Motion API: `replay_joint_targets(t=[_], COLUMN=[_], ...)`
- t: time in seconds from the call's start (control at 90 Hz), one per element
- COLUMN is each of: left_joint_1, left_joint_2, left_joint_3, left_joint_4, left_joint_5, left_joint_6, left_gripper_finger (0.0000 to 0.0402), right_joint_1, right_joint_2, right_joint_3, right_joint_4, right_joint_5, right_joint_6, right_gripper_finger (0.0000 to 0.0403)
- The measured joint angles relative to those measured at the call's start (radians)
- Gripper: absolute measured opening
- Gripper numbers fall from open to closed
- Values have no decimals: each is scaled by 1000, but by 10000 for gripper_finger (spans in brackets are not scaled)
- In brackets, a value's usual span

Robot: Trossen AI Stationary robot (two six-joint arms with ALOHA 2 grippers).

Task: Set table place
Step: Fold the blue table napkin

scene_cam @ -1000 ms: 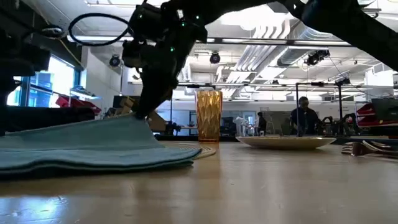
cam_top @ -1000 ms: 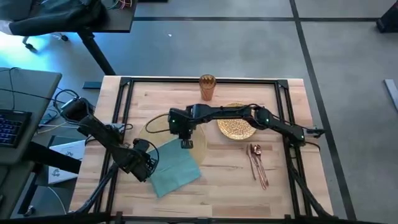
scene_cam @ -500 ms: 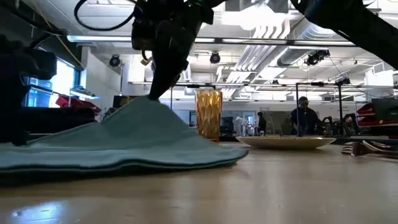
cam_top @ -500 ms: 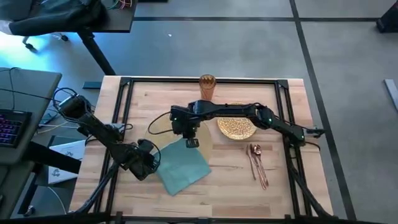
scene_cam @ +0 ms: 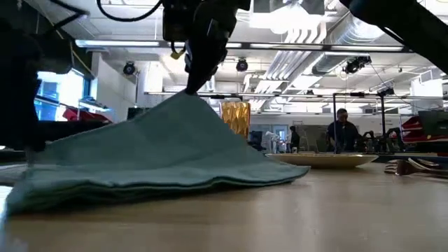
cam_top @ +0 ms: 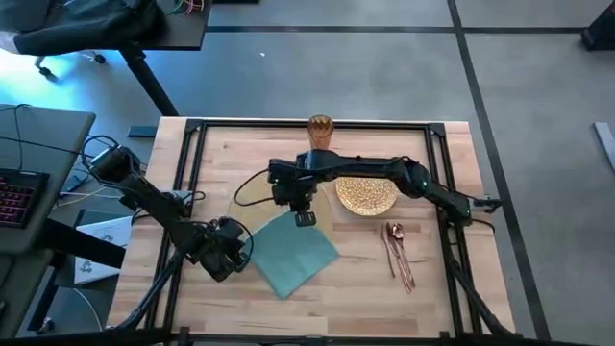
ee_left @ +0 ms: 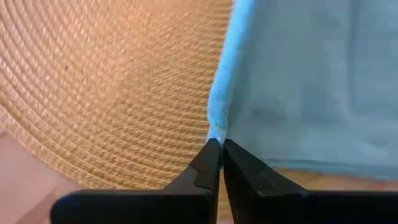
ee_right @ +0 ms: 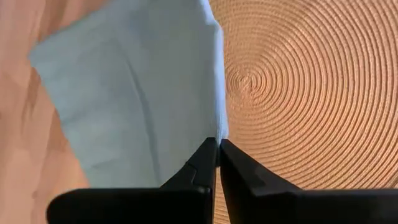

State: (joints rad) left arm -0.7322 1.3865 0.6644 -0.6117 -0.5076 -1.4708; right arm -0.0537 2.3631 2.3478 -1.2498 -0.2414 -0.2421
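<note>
The teal napkin (cam_top: 296, 252) has slid toward the right side of the table (cam_top: 437, 298) over the last second, its held corner rising from a low peak to a higher one in the low view. Both arms hold it: the right end effector (cam_top: 304, 217) is clamped on the corner nearest the amber cup (cam_top: 320, 135), over the woven placemat (cam_top: 252, 191), and the left end effector (cam_top: 233, 249) is pinched on the adjacent corner (each wrist view shows fingers closed tight on a cloth edge). I judge this a carry toward the napkin's spot beside the setting, still early in the task, since the glittery gold plate (cam_top: 365, 195) sits off the placemat. The copper spoon and knife (cam_top: 399, 254) lie to the right, near the plate, with the fork not separable from them. The right arm's reach crosses over the plate, and the trailing cloth could drag across the cutlery if swept further.
</note>
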Motion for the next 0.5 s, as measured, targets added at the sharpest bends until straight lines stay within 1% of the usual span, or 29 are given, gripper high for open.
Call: replay_joint_targets(t=[0.1, 0.2, 0.322, 0.422, 0.5], left_joint_1=[0, 2, 19, 39, 55], left_joint_2=[-28, -68, -129, -167, -200], left_joint_3=[35, 75, 85, 85, 85], left_joint_4=[-90, -231, -371, -450, -446], left_joint_5=[-16, -67, -101, -101, -100], left_joint_6=[-11, -66, -126, -132, -97], left_gripper_finger=[0, 0, 0, 0, 0], right_joint_1=[-16, -44, -91, -121, -137], right_joint_2=[-14, -38, -35, -28, -28], right_joint_3=[0, 1, -1, -15, -15], right_joint_4=[2, 20, 19, 49, 35], right_joint_5=[18, 52, 73, 73, 66], right_joint_6=[36, 61, 66, 29, -36], right_gripper_finger=[0, 0, 0, 0, 0])
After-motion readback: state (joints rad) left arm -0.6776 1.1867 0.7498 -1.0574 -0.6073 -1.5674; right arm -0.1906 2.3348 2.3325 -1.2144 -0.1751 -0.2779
